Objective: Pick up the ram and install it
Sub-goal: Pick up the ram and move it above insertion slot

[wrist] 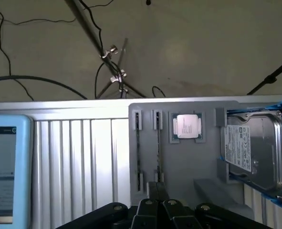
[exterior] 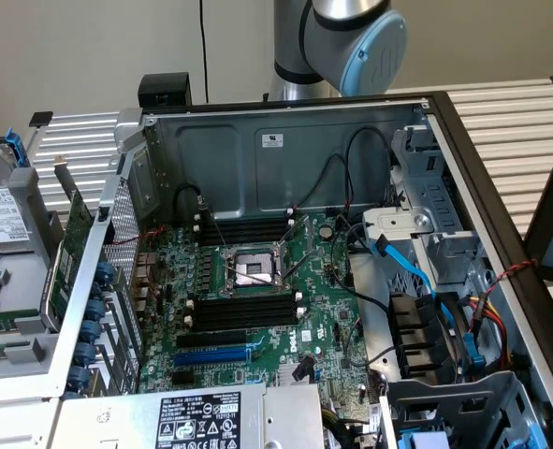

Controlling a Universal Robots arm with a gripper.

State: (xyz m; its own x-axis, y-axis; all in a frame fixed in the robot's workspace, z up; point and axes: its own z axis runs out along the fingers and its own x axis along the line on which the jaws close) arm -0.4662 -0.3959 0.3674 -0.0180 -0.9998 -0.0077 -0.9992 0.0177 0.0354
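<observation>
Black robot gripper (wrist: 157, 191) is hovering at one end of the long, thin ram stick (wrist: 158, 143) standing edge-on in a grey plastic tray (wrist: 207, 167) beside a silver processor (wrist: 186, 126); grip state unclear

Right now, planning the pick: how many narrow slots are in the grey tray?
2, side by side: one slot next to the processor, nearest the tool; another beyond it.

Motherboard (exterior: 337, 304): green
Slots (exterior: 243, 311): black
Cable (exterior: 409, 265): blue
Arm cap (exterior: 374, 51): light blue
Tray (wrist: 179, 162): plain grey
Tabletop (wrist: 78, 162): silver with ribbed stripes
Pincer (wrist: 157, 193): black
</observation>
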